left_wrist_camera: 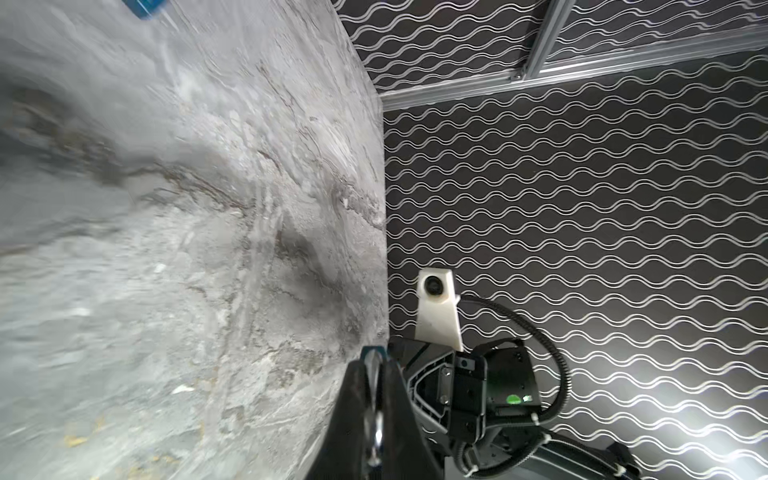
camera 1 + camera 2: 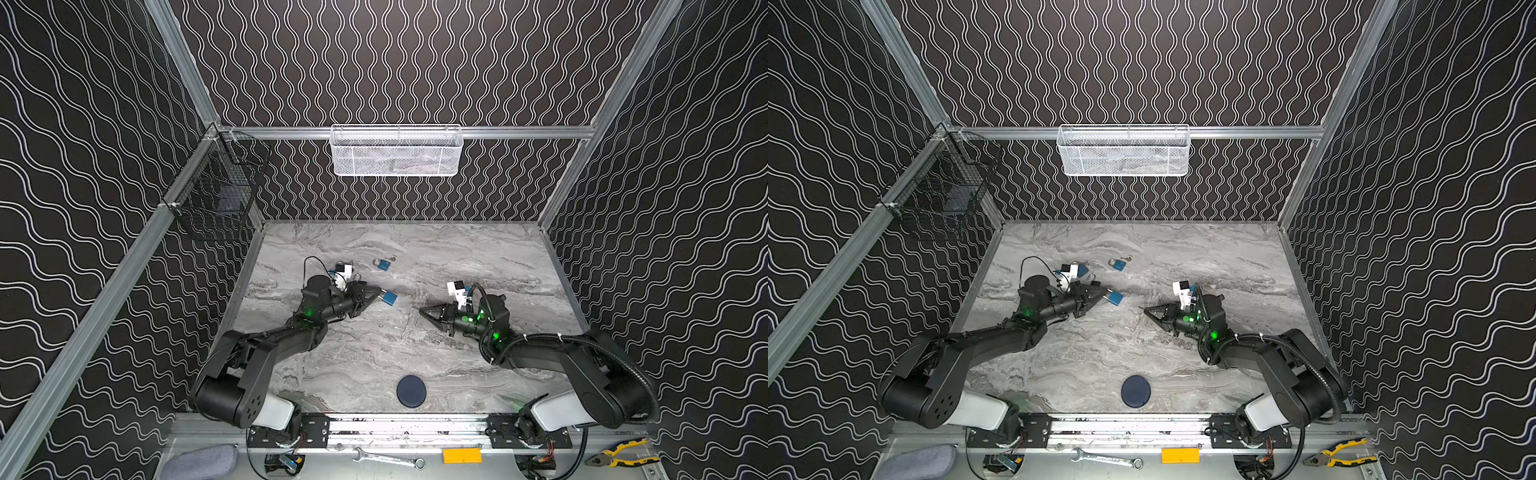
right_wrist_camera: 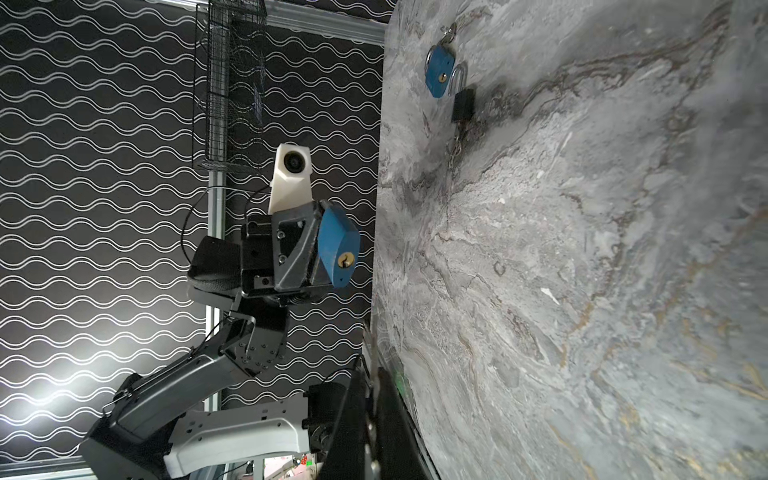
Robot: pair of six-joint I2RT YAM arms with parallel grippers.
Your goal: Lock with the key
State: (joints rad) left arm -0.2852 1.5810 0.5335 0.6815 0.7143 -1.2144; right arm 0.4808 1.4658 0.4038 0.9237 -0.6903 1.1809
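Aloft, blue padlock (image 2: 390, 298) in left end effector (image 2: 377, 294)

A robotics lab test cell: an aluminium frame (image 2: 519, 132) holding wave-patterned panels (image 2: 415, 62), arms (image 2: 270, 347) bolted to a rail (image 2: 407, 428) at a marble-look table (image 2: 415, 365), spanner (image 2: 386, 458) and pliers (image 2: 623, 455) in front.

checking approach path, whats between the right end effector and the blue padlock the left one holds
Nothing: in both top views only bare marble tabletop shows between the right end effector and the held padlock.
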